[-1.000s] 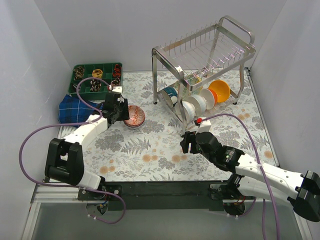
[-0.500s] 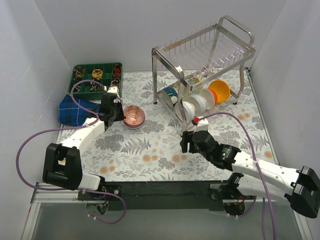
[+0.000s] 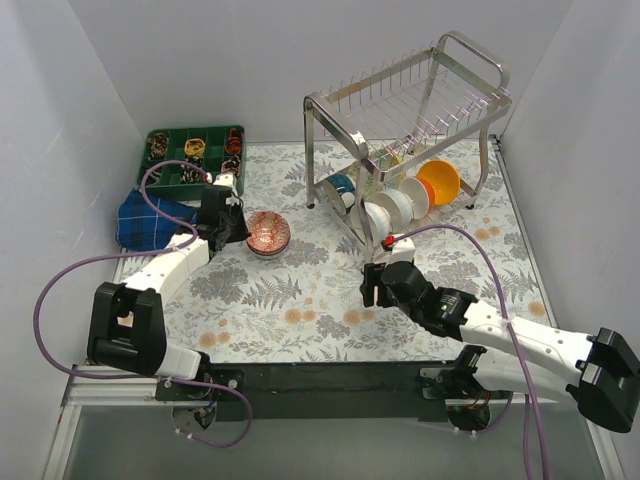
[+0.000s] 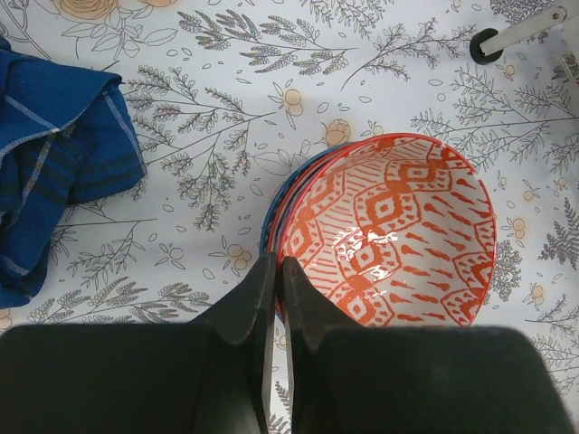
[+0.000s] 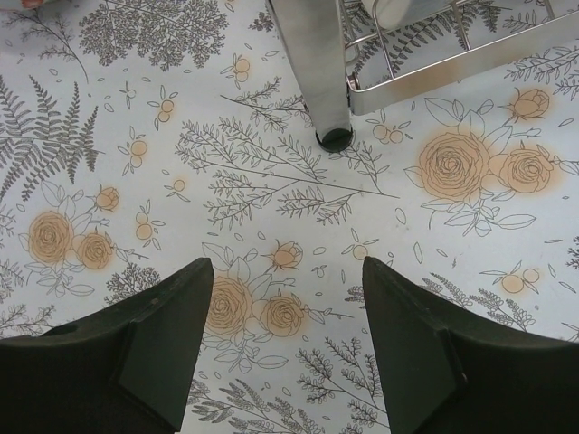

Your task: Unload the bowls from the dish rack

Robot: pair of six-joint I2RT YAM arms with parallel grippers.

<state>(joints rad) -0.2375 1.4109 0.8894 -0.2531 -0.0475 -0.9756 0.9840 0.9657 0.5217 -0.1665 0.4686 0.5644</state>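
Note:
A red-white patterned bowl [image 4: 389, 235] sits nested in a blue bowl [image 4: 271, 226] on the floral cloth; the stack also shows in the top view [image 3: 268, 231]. My left gripper [image 4: 277, 264] is nearly shut, its tips pinching the stack's near-left rim. The steel dish rack [image 3: 400, 100] stands at the back right. Its lower shelf holds a teal bowl [image 3: 340, 185], white bowls [image 3: 392, 208] and an orange bowl [image 3: 440, 182]. My right gripper [image 5: 288, 271] is open and empty above the cloth, just in front of the rack's front leg [image 5: 317, 72].
A green compartment tray [image 3: 195, 155] with small items sits at the back left. A folded blue cloth [image 3: 150, 218] lies left of the bowl stack and shows in the left wrist view [image 4: 54, 172]. Purple cables loop over both arms.
My left gripper has closed on the rim of the red-white bowl, which stays on the stack. My right gripper has hardly moved.

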